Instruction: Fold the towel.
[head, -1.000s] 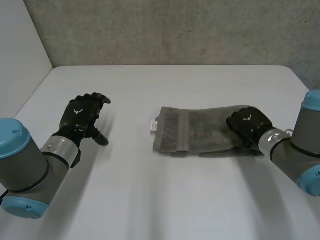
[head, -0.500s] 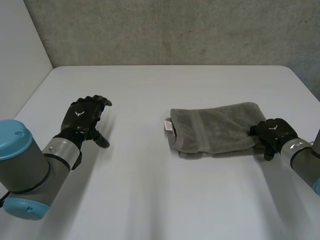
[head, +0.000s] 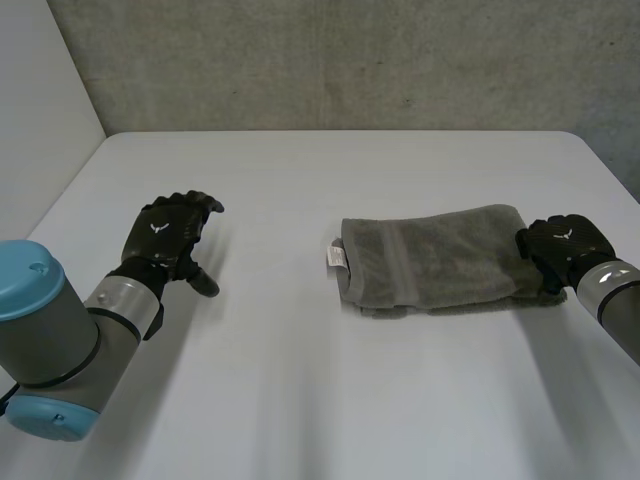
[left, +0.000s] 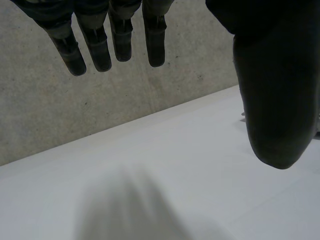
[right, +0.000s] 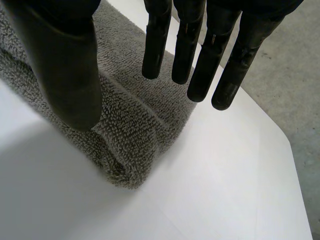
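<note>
You are gripping nothing: right robot hand is hovering, fingers spread, at the soft, limp towel's right edge; pinch there.

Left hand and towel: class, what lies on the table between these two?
Nothing. In the head view, the stretch of white table between the left hand and the towel is bare.

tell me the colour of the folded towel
The towel is a plain greyish olive all over; the head view shows it best.
</note>
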